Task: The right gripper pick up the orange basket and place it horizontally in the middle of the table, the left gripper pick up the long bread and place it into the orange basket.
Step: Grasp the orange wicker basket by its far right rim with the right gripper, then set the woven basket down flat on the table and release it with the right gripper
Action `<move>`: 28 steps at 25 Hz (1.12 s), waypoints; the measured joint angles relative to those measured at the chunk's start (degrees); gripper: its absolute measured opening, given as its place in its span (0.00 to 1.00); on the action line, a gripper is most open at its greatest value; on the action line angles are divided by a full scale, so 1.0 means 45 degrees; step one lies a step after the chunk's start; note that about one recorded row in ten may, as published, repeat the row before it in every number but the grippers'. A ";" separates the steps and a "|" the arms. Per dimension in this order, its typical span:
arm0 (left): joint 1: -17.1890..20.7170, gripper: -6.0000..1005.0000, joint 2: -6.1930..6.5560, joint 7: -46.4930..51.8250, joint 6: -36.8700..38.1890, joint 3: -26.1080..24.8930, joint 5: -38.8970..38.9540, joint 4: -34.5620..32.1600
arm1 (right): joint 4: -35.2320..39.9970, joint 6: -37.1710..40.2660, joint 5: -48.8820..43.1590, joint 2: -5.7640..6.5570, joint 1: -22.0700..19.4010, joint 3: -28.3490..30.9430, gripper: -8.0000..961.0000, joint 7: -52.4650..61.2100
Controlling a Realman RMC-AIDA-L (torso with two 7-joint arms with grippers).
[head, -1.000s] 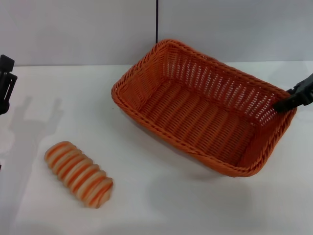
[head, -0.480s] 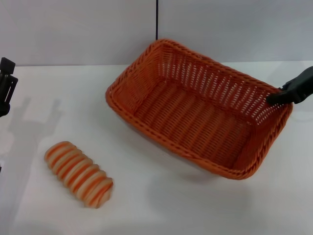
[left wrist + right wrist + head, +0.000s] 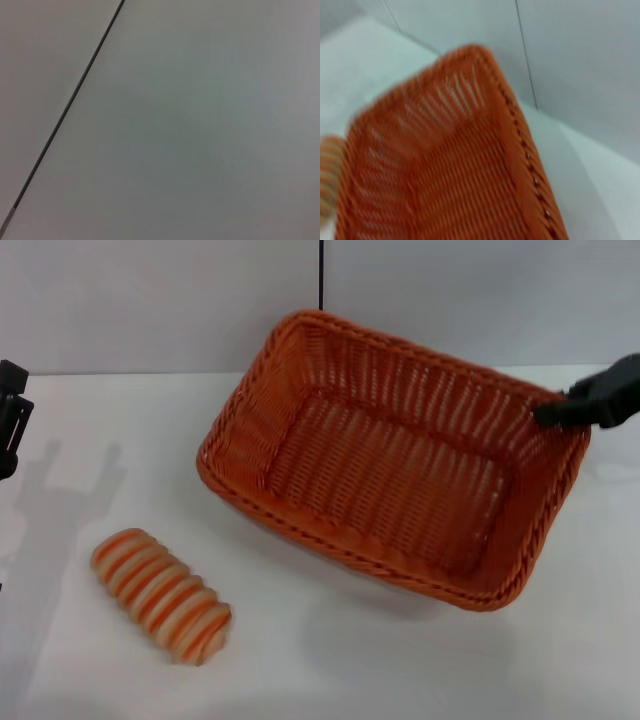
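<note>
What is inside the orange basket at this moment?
Nothing: the orange basket shows only its bare woven floor. The long bread lies outside on the table. The right tool grips the rim; its lower finger is in view.

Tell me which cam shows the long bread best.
Head view: the whole long bread lies on the table, apart from the orange basket. Right wrist view catches only a blurred sliver of it at the frame edge. Left wrist view shows none.

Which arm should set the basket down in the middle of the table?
Right. The right end effector grips the orange basket at its far right rim, while the left end effector waits at the table's left edge.
</note>
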State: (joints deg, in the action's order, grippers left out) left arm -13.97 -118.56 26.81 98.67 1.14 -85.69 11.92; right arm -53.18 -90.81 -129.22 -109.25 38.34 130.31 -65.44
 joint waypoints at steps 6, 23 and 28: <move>-0.0036 0.84 0.0000 0.0232 -0.0008 -0.0018 -0.0001 -0.0096 | -0.0139 -0.1029 0.1718 0.0029 -0.0465 0.1048 0.19 -0.1219; -0.0134 0.84 -0.0001 0.0253 -0.0049 -0.0020 -0.0011 -0.0112 | -0.1462 -0.3575 0.3555 0.0875 -0.1273 0.1647 0.19 -0.2308; -0.0142 0.84 -0.0001 0.0157 -0.0052 0.0013 -0.0064 -0.0130 | -0.0916 -0.3638 0.3551 0.1074 -0.1254 0.1433 0.19 -0.3153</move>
State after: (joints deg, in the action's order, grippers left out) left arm -14.61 -118.56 27.52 98.43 1.20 -85.98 11.34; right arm -57.31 -107.18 -113.24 -104.42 32.70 136.76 -79.63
